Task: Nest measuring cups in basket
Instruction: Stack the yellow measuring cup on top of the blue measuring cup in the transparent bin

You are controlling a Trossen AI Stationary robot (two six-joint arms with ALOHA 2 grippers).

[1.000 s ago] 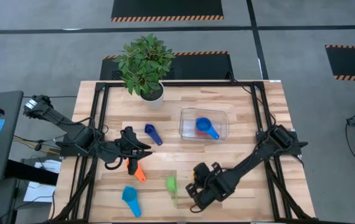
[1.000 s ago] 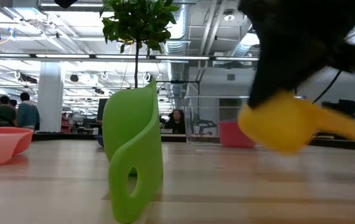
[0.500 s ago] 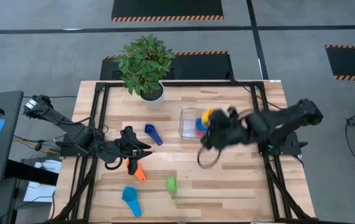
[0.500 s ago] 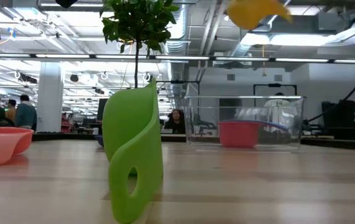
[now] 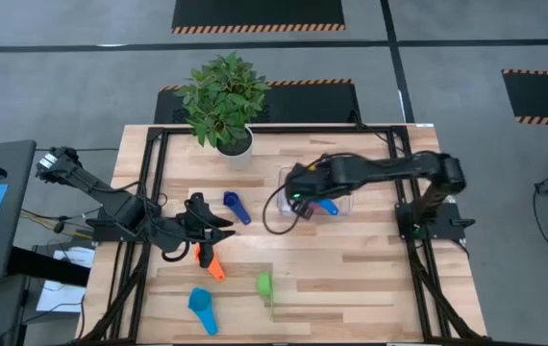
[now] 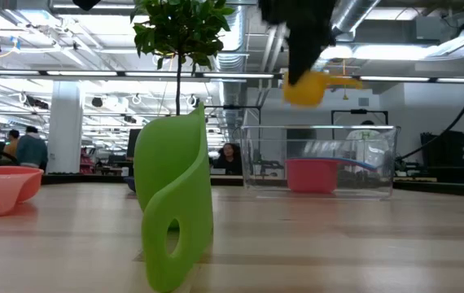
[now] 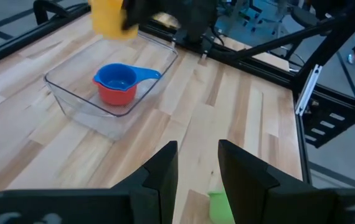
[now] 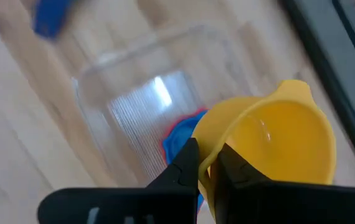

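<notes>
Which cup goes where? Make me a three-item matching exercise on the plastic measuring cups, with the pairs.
1 yellow plastic measuring cup
2 blue plastic measuring cup
3 green plastic measuring cup

A standing on edge on the wooden table
B in the right gripper, above the clear plastic basket
C nested in the red cup inside the basket

Pairs: 1-B, 2-C, 3-A

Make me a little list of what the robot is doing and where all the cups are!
right gripper: above the basket, shut on the yellow cup
left gripper: waiting by the orange cup
in basket: blue cup nested in red cup
on table: dark blue cup, light blue cup, green cup
plant: at the table's back edge
</notes>
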